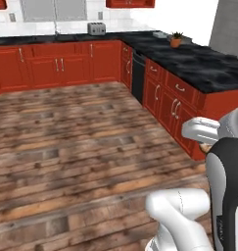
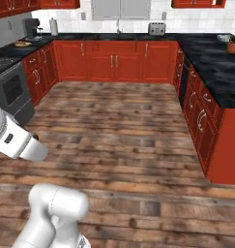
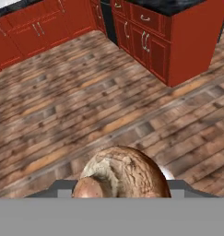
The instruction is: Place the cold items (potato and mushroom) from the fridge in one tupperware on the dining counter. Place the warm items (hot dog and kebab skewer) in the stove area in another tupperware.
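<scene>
Well, nearest the hand cam a brown, cracked, dome-shaped mushroom (image 3: 125,173) sat right at the gripper (image 3: 120,196), w/ fingers clamped on it as far as the view showed, carried above the plank floor (image 3: 85,101), its worn wood streaked brown & grey. Risk, I'd judge: that rounded, smooth cap could slip or roll out of a narrow pinch if the arm swung fast, dropping it to the floor. Farther off stood glossy red cabinets (image 3: 145,37) under a speckled black counter (image 1: 199,61), w/ a small potted plant (image 1: 176,39) & a boxy metal toaster (image 1: 96,28) at the back.
</scene>
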